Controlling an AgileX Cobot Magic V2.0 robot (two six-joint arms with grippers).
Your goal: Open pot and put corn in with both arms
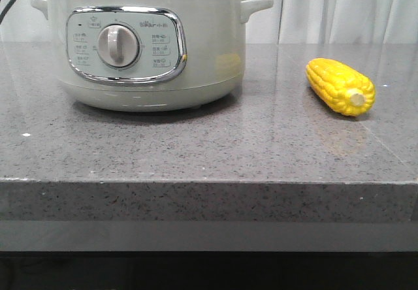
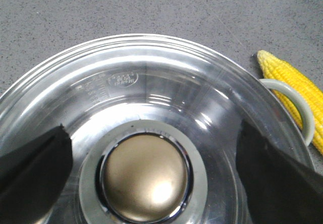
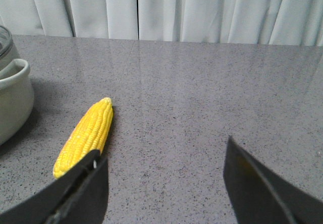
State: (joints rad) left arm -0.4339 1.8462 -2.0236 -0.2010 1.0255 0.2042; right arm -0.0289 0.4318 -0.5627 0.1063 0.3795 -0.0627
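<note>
The pale grey-green pot (image 1: pixel 144 48) stands at the back left of the counter, its control panel and silver dial (image 1: pixel 118 46) facing me. Its glass lid (image 2: pixel 151 88) is on, with a bronze knob (image 2: pixel 146 177) in the middle. My left gripper (image 2: pixel 151 158) is open right above the lid, one finger on each side of the knob, apart from it. The yellow corn (image 1: pixel 339 86) lies on the counter to the right of the pot; it also shows in the right wrist view (image 3: pixel 86 133). My right gripper (image 3: pixel 164 178) is open and empty, well clear of the corn.
The grey speckled counter (image 1: pixel 196 153) has its front edge near the camera. White curtains (image 3: pixel 166 9) hang behind it. The pot's right side handle (image 2: pixel 295 105) sits close to the corn.
</note>
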